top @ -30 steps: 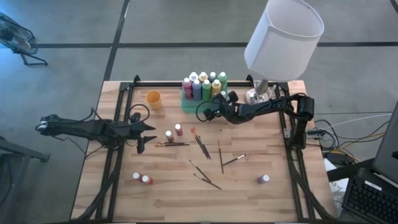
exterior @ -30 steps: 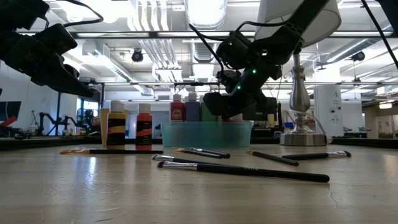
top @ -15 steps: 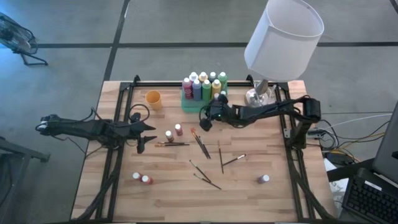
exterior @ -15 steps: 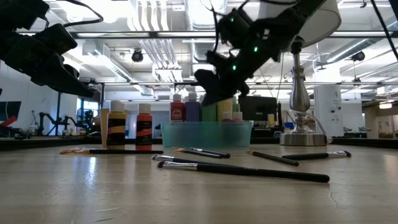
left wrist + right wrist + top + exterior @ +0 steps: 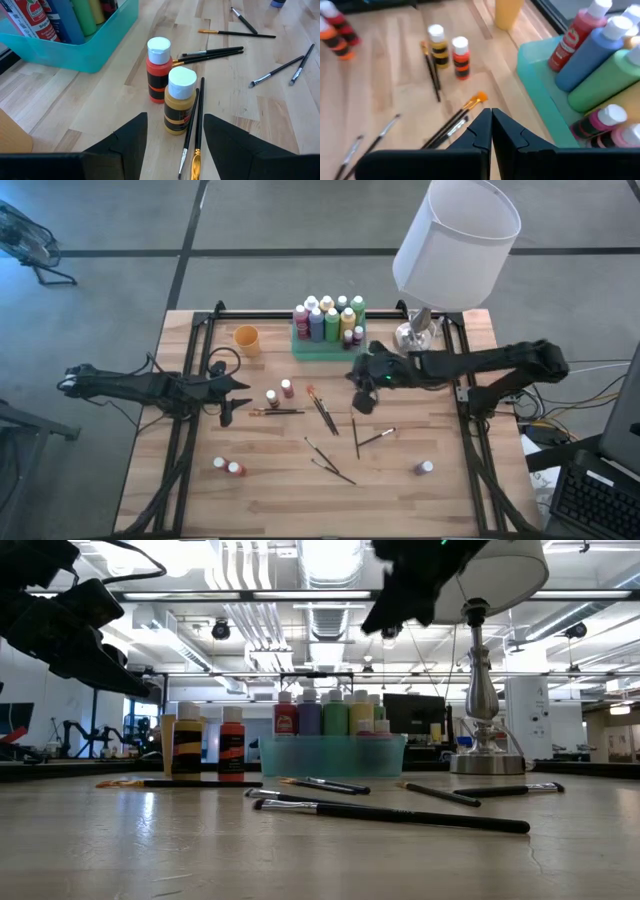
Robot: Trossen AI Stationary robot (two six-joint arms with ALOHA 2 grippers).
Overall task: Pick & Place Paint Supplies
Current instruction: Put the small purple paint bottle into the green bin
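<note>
**Right claw up in the air, empty**

My right claw [image 5: 362, 402] is closed on nothing, above the counter [image 5: 270, 490] near the green tray [image 5: 318, 348]. My left claw [image 5: 172, 135] is open, just beside 2 paint bottles [image 5: 170, 92]. Brushes [image 5: 330, 442] lie scattered mid-counter.

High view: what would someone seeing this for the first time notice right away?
Probably the green tray at the table's far edge, packed with upright paint bottles beside a big white lamp. Next, thin paintbrushes strewn across the middle of the table. The right gripper hangs over them with fingers shut, while the left gripper waits open near two loose bottles.
</note>
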